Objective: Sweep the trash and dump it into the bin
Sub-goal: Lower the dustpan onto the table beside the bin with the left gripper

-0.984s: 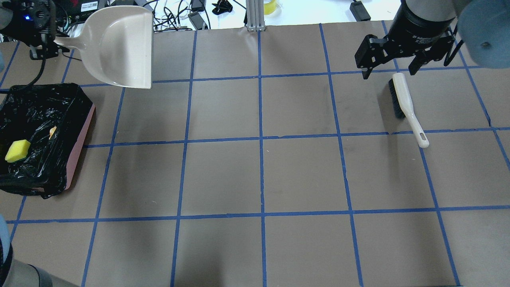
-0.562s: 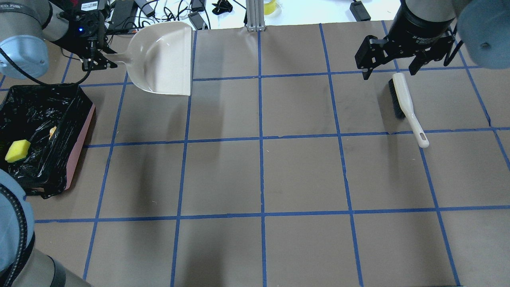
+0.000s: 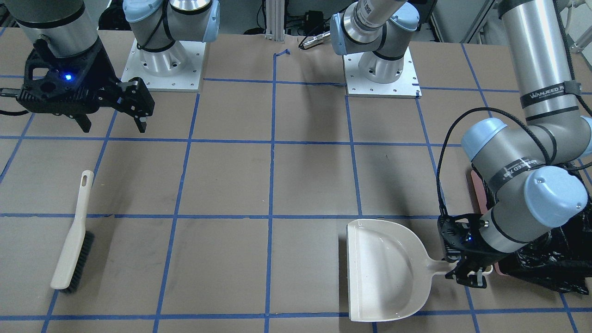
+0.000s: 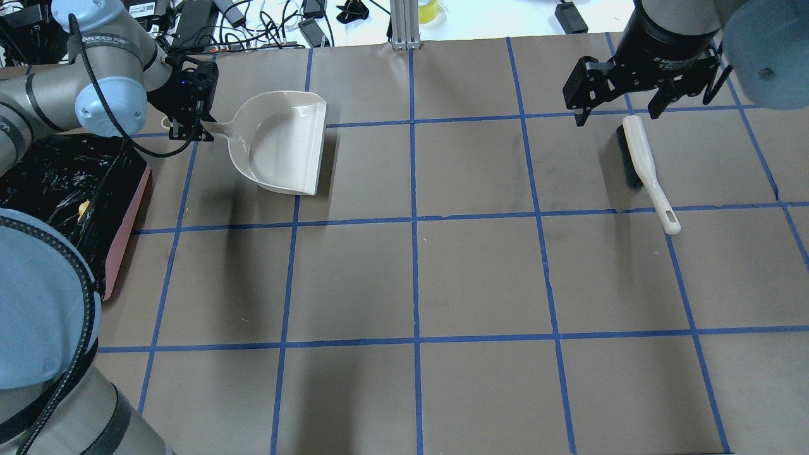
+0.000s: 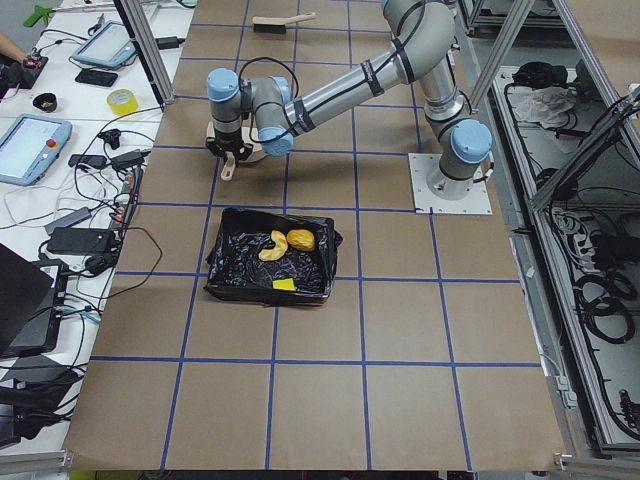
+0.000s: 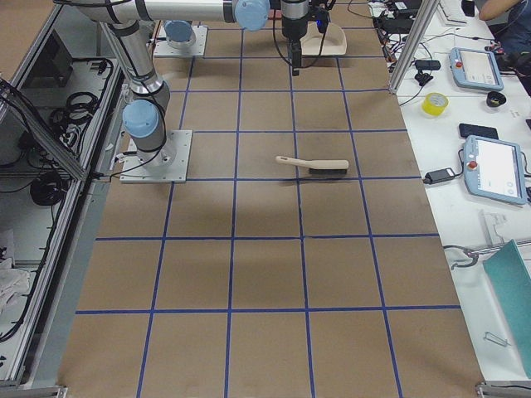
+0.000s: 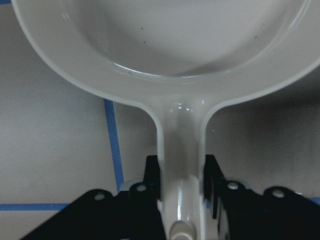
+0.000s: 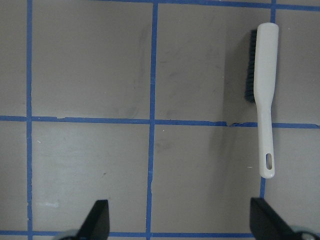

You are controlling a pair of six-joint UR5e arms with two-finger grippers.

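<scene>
One brush (image 4: 638, 158) lay on the table (image 4: 480, 272) below the right pincer (image 4: 616, 114), whose jaws stood apart and empty. One dustpan (image 4: 284, 142) sat near the bin (image 4: 126, 234), its handle clamped in the left pincer (image 7: 181, 175). The left arm (image 4: 38, 303) partly hid the bin from overhead. Three pieces of trash (image 5: 296, 243) lay inside the bin: potato (image 5: 302, 239), crescent (image 5: 270, 247), sponge (image 5: 284, 285).

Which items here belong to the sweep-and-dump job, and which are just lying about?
Job:
- dustpan, held by the left gripper
- brush, lying on the table
- bin
- in the bin: potato, crescent, sponge

Lying about, on the side bench:
- tape roll
- tablets
- cables
</scene>
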